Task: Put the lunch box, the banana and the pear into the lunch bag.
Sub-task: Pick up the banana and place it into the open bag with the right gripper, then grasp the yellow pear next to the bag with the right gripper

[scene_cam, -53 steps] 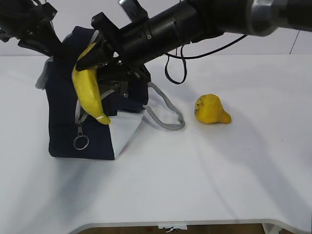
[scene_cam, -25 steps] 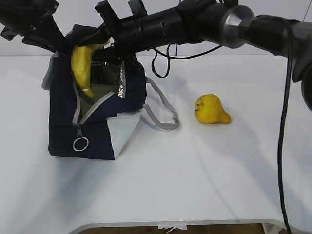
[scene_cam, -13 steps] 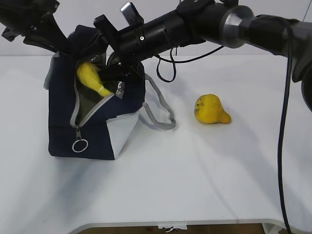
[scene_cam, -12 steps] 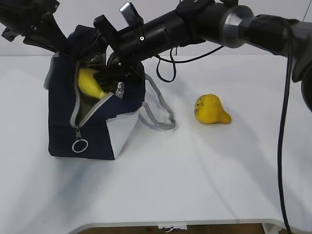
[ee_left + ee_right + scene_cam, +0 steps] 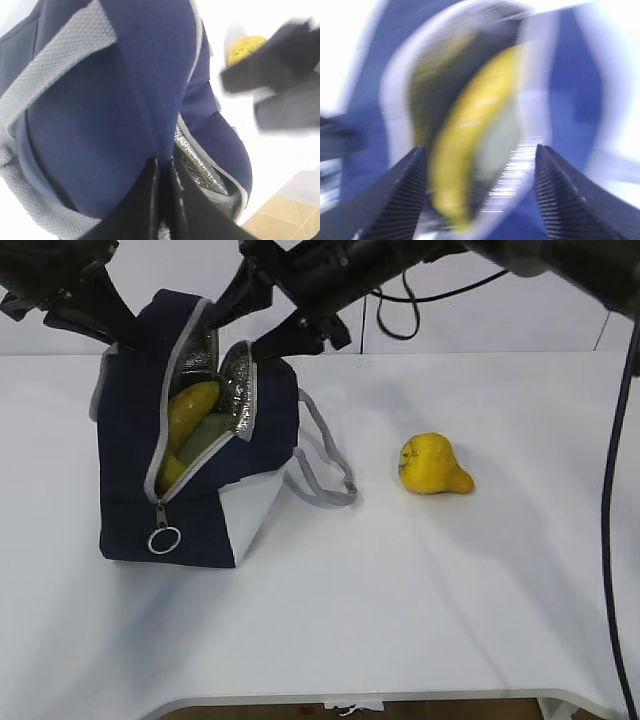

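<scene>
Navy lunch bag holds banana; pear lies well right of it. My right gripper gapes empty above; left gripper pinches fabric. If that slips, the mouth sags shut.

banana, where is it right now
The banana lies inside the open lunch bag at the left of the exterior view, beside the pale green lunch box, below the right gripper.

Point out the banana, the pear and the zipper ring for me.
banana (image 5: 190, 405), exterior view, upper end inside the bag's opening
pear (image 5: 430, 463), exterior view, middle of its body
zipper ring (image 5: 164, 540), exterior view, the ring's rim
</scene>
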